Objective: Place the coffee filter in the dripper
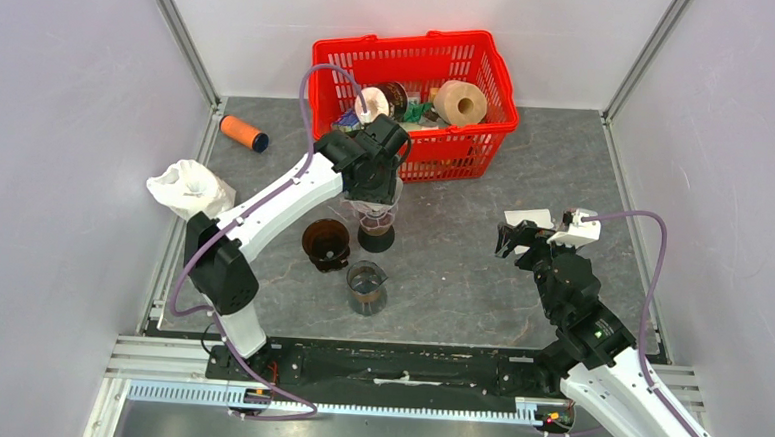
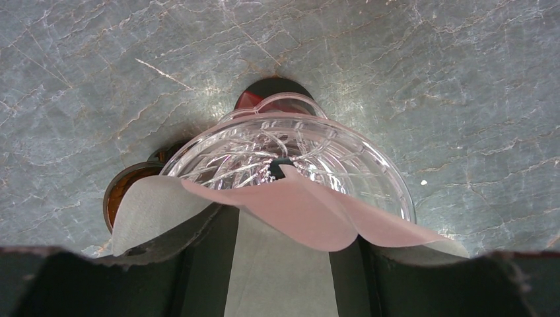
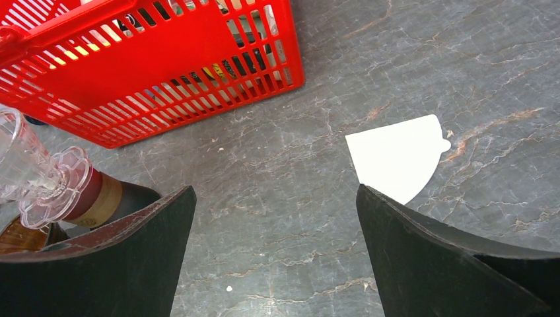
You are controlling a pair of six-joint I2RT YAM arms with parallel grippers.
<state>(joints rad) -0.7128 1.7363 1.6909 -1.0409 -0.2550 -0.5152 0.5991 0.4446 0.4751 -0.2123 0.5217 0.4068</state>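
Grey-veined table (image 1: pixel 441 271) | we have the left gripper half open at the coffee filter (image 2: pixel 300 214) — its free edge overlaps the rim of the dripper (image 2: pixel 290 148), bowl just ahead of the jaws | right gripper (image 3: pixel 274 191) spread wide, idle, well right.

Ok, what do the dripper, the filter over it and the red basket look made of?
The dripper: clear glass or hard plastic, glossy and ribbed; the table shows through it. The filter: thin matte paper, its edge curling softly. The basket: red moulded plastic, slightly shiny, with lattice walls.
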